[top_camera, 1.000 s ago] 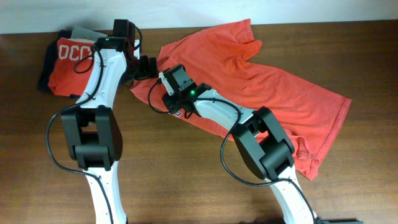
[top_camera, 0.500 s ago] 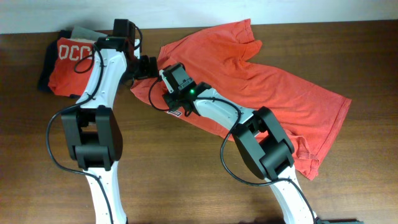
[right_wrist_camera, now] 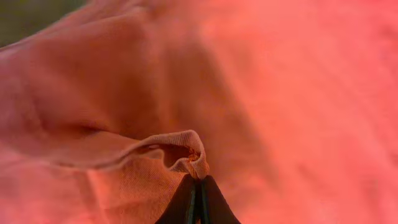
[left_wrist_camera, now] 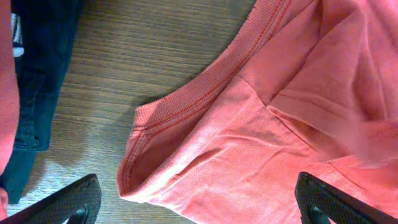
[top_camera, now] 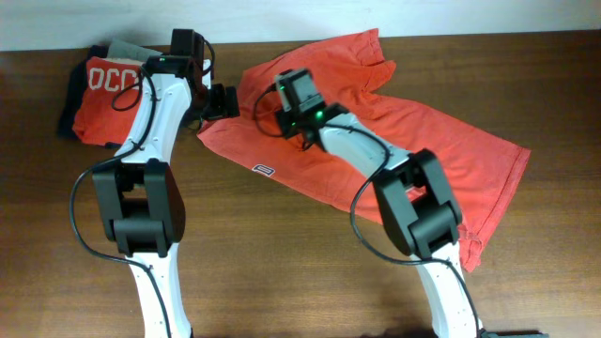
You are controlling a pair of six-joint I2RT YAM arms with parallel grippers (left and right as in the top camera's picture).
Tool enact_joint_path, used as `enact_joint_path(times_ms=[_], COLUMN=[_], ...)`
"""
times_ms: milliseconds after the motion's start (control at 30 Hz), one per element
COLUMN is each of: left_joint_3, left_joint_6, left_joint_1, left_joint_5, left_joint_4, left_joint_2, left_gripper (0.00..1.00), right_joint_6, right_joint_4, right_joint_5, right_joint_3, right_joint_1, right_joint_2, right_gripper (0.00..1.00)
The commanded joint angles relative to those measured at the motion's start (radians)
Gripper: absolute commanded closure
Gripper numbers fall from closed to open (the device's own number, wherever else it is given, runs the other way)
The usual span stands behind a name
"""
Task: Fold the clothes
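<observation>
The coral-red short-sleeved T-shirt lies spread but rumpled diagonally on the table, its hem label facing up.

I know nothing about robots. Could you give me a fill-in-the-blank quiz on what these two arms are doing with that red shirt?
1. The right gripper is pinched ___ on a fold of the T-shirt.
2. The left gripper hangs ___ over the T-shirt's corner, holding nothing.
3. The T-shirt lies on a table made of ___.
4. The pile of other clothes lies on the ___ arm's side.
Missing words: shut, open, wood, left.
</observation>
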Motion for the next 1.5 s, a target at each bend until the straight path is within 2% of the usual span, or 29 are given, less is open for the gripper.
enact_joint_path(times_ms=[0,267,533,733,800,900,1033,1133,1167,1300,1333,1400,1467], left_joint_3=[0.003,0.003,0.003,0.003,0.003,0.003,0.003,0.003,0.003,0.003,0.003,0.003,0.003], left_joint_6=[0.009,0.009,0.009,0.009,0.009,0.009,0.009,0.009,0.009,0.009,0.009,0.009,0.009], left_joint_1=[-0.002,-0.002,-0.002,-0.002,-0.002,-0.002,-0.002,-0.002,-0.002,-0.002,-0.002,-0.002,-0.002], left_joint_5=[0.008,0.008,0.008,0.008,0.008,0.008,0.008,0.008,0.008,0.008,0.008,0.008,0.008], left_joint_4=[-0.001,-0.001,-0.001,-0.001,-0.001,-0.001,-0.001,-0.001,-0.001,-0.001,-0.001,-0.001,-0.001], left_joint_2=[-0.003,-0.003,-0.003,-0.003,-0.003,-0.003,-0.003,-0.003,-0.003,-0.003,-0.003,-0.003,-0.003], left_gripper=[0.01,0.01,0.01,0.01,0.01,0.01,0.01,0.01,0.01,0.01,0.01,0.01,0.01], right_joint_6=[0.003,-0.075,-0.074,-0.074,-0.074,-0.074,-0.074,-0.074,-0.075,-0.075,-0.074,-0.074,-0.074], right_joint_4=[0.011,0.066,0.098,0.089,0.089,0.089,0.090,0.057,0.040,-0.038,-0.055,-0.081,-0.104], right_joint_5=[0.016,0.021,0.100,0.106,0.106,0.106,0.105,0.063,0.032,-0.068,-0.096,-0.156,-0.190], right_joint_3=[0.025,0.025,0.025,0.025,0.025,0.025,0.026,0.028,0.028,0.031,0.031,0.031,0.030], right_joint_1=[-0.024,-0.047,-0.075,-0.089,-0.089,-0.089,-0.089,-0.086,-0.083,-0.068,-0.063,-0.052,-0.037], right_joint_2=[-0.011,-0.011,-0.011,-0.011,-0.011,-0.011,-0.018,-0.050,-0.062,-0.109,-0.114,-0.114,-0.108], right_gripper=[0.96,0.96,0.92,0.75,0.73,0.59,0.52,0.54,0.58,0.84,0.87,0.88,0.96])
